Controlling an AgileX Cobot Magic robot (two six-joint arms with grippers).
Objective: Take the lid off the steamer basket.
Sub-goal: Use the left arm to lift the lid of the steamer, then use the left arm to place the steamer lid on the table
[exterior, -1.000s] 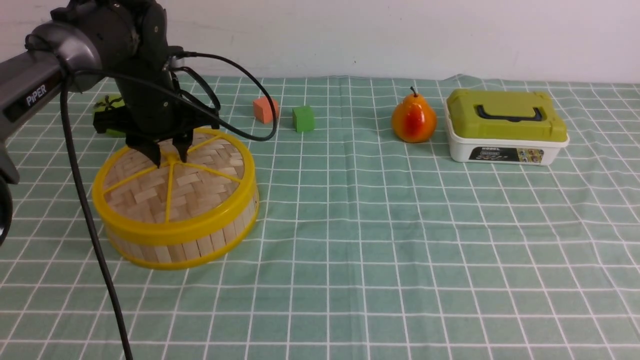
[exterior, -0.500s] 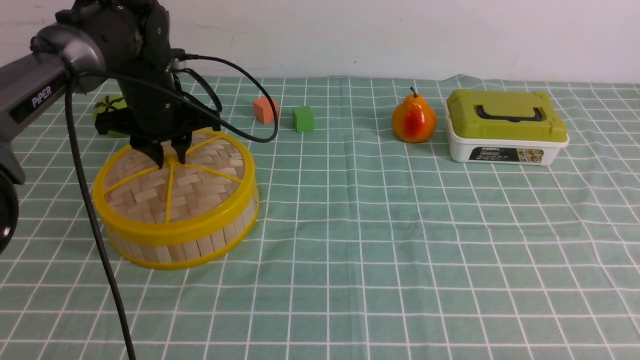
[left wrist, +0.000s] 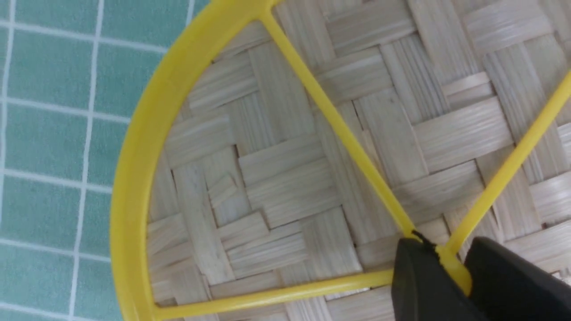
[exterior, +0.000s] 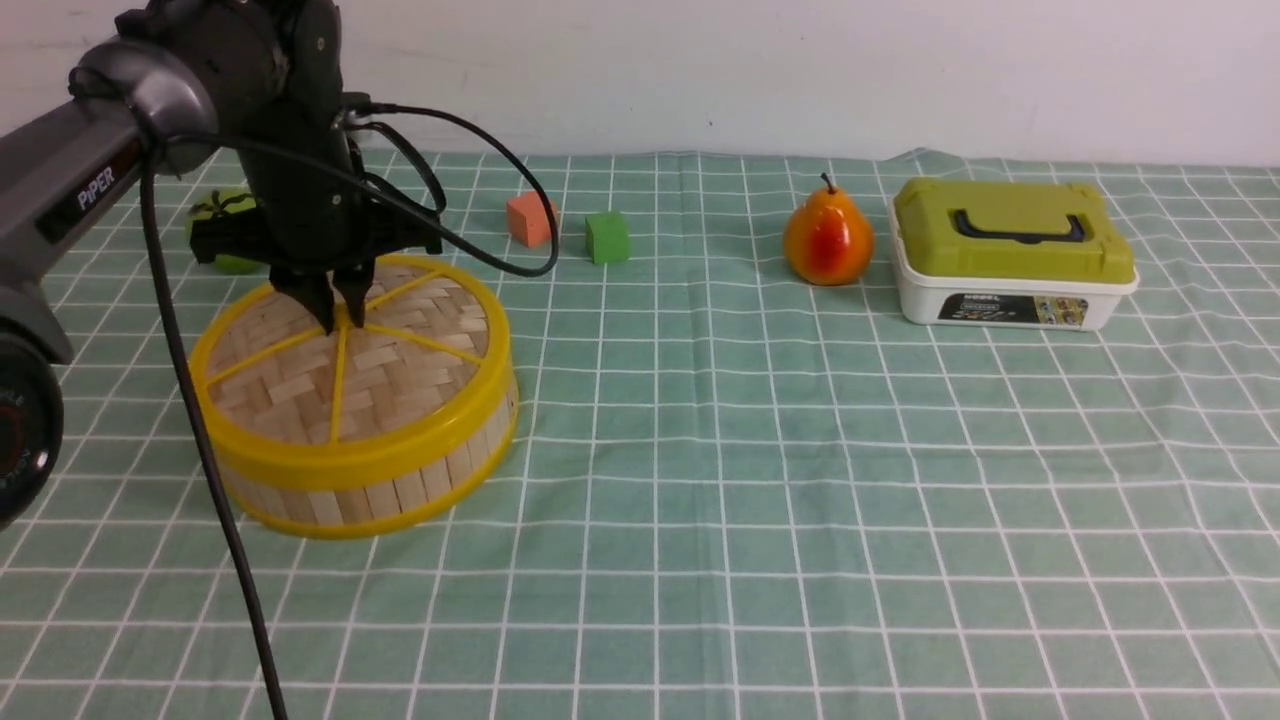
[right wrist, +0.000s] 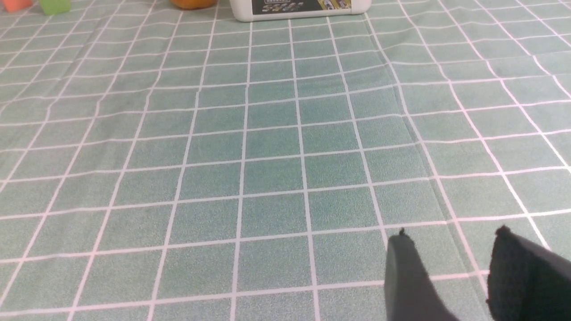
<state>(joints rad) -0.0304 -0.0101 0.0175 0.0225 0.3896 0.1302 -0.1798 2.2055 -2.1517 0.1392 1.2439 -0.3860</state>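
The steamer basket [exterior: 400, 490] stands at the left of the table, its bamboo-slat wall between yellow rims. The lid [exterior: 390, 380], woven bamboo with a yellow rim and spokes, sits on top of it. My left gripper [exterior: 340, 318] points straight down and is shut on the lid's yellow hub. In the left wrist view the gripper [left wrist: 453, 263] clamps the hub from both sides on the woven lid [left wrist: 285, 178]. My right gripper [right wrist: 450, 245] is open and empty above bare cloth; it is out of the front view.
An orange cube [exterior: 529, 219] and a green cube [exterior: 607, 237] lie behind the basket. A pear [exterior: 827, 239] and a white box with a green lid [exterior: 1012, 250] stand at the back right. A green object [exterior: 222, 232] is partly hidden behind my left arm.
My left gripper's fingers have closed together onto the lid's hub. The arm shifted slightly to the right. The lid and basket have not moved.
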